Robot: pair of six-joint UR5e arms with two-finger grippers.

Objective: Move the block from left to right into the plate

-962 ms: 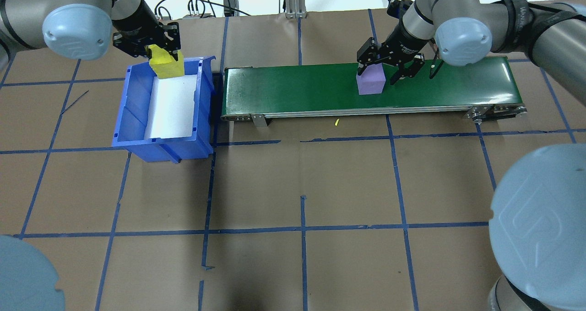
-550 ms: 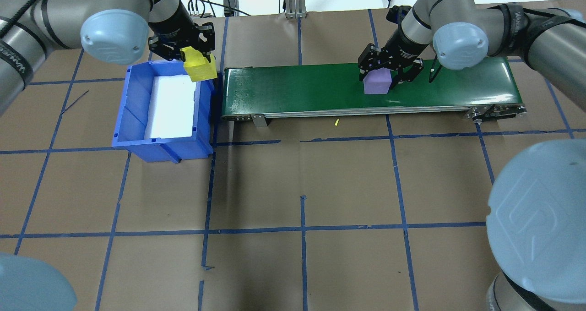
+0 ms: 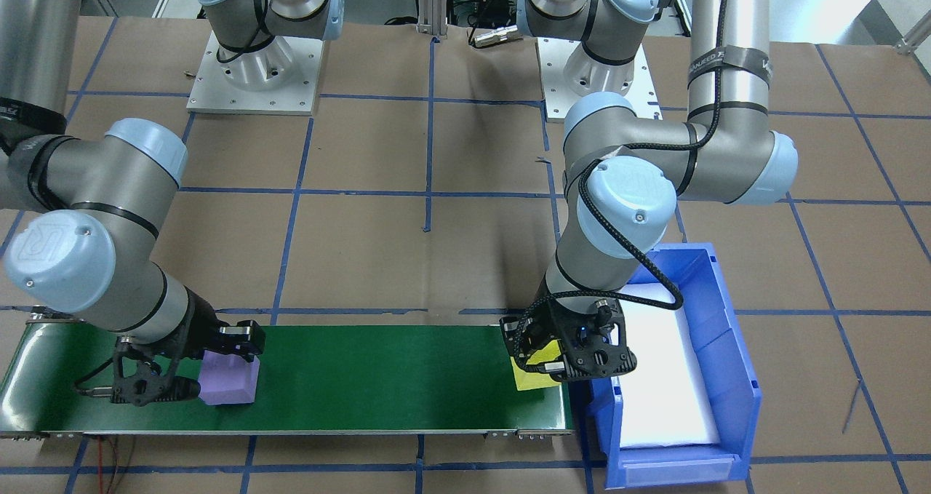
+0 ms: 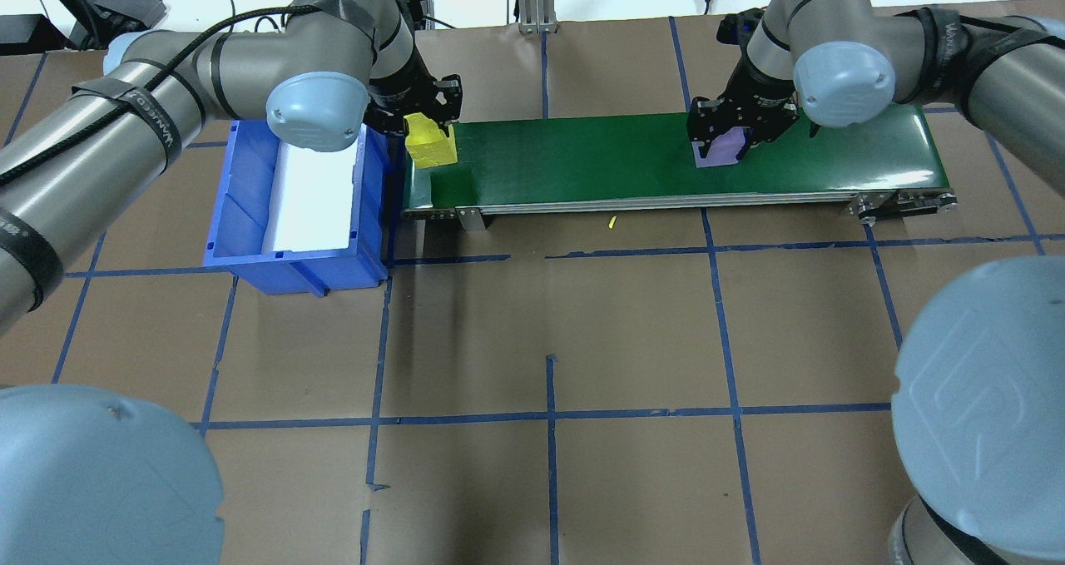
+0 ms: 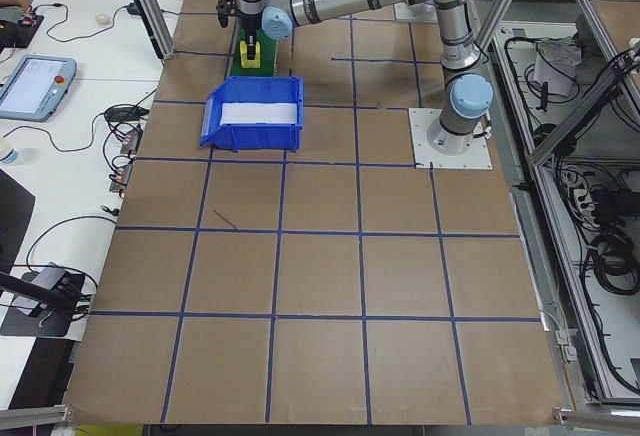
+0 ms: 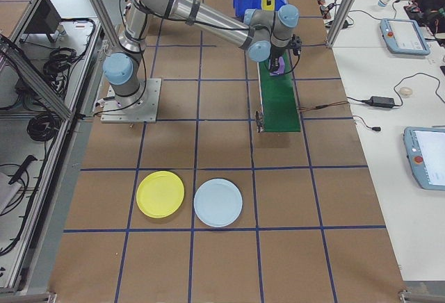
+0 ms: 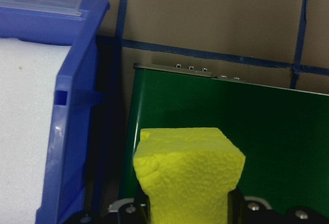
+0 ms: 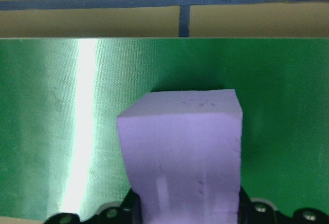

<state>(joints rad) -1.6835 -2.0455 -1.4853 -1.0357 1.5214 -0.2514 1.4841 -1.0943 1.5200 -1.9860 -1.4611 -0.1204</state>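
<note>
We find the left gripper (image 4: 428,124) closed on a yellow foam block (image 4: 430,143), its fingers pressed against the block's two sides, as the left wrist view confirms. The block sits at the left end of the green conveyor belt (image 4: 582,161), just beside the blue bin (image 4: 250,215); we cannot tell whether it touches the belt surface. The bin holds a white foam liner (image 4: 312,190) and stands against the belt's end.

We find the right gripper (image 4: 732,132) closed on a purple foam block (image 4: 717,149), fingers gripping its sides, over the right part of the belt. The right wrist view shows a dark shadow on the belt beyond this block (image 8: 185,147); we cannot tell whether it rests on the belt.

The yellow plate (image 6: 160,194) lies on the brown paper-covered table (image 4: 549,340) well apart from the belt's right end, seen only in the right side view. A pale blue plate (image 6: 217,203) lies just beside it. Both plates are bare. A small yellow scrap (image 4: 611,223) lies on the table near the belt's front edge.
</note>
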